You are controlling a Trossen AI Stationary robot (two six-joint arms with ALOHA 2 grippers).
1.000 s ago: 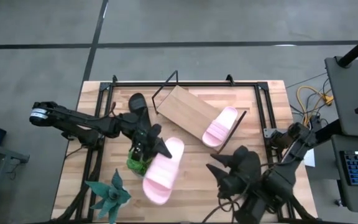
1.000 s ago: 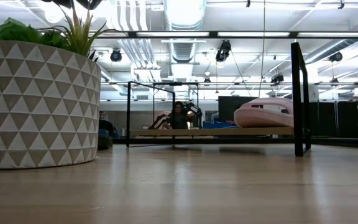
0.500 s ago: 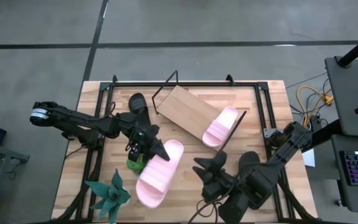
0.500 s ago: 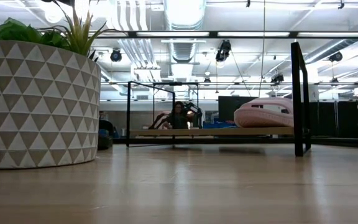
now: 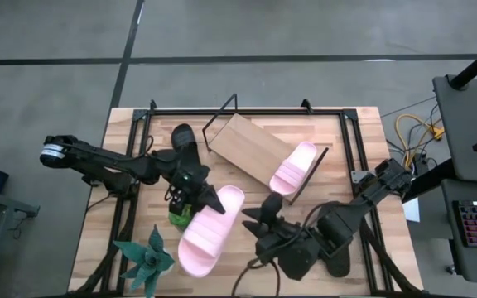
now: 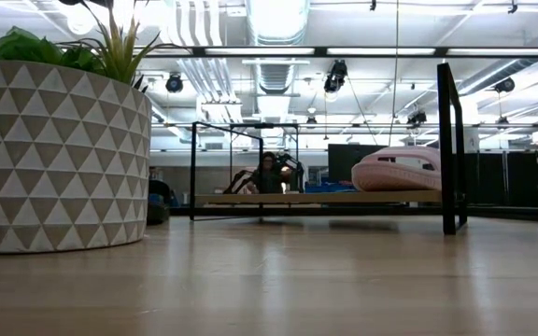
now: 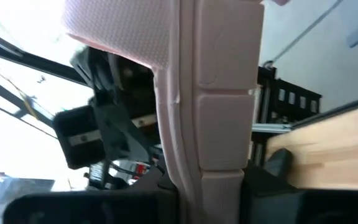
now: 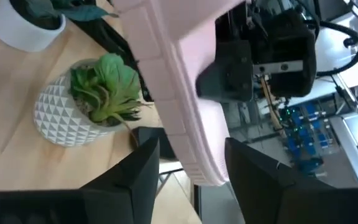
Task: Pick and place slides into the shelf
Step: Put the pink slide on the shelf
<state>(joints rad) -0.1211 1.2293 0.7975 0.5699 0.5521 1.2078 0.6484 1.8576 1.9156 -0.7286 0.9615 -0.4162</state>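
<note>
My left gripper (image 5: 199, 197) is shut on a pale pink slide (image 5: 209, 228), held in the air over the table's near left part. My right gripper (image 5: 255, 223) is open beside that slide. In the right wrist view its fingers (image 8: 145, 165) stand on either side of the slide's end (image 8: 197, 168). A second pink slide (image 5: 293, 168) lies on the slanted wooden shelf (image 5: 247, 149) at its right end. One black slide (image 5: 182, 136) lies on the table left of the shelf. I cannot make out another black one. My left gripper pinches the pink slide's sole (image 7: 219, 168) between its two fingers, close to the end that points at the shelf. It comes in about level from the table's left. The slide is lifted clear and lies roughly flat, its free end (image 5: 190, 258) toward the near edge. My right gripper: I cannot tell whether its fingers touch the slide's end.
A green plant in a triangle-patterned pot (image 5: 180, 217) stands right under the held slide and fills the low view's left (image 6: 54, 159). A spiky plant (image 5: 143, 261) stands at the near left corner. A person (image 6: 269, 173) shows in the room behind.
My right gripper has moved toward the table's left, up to the held pink slide. The slide's free end has swung a little toward the near left corner, while the end in my left gripper stayed in place.
</note>
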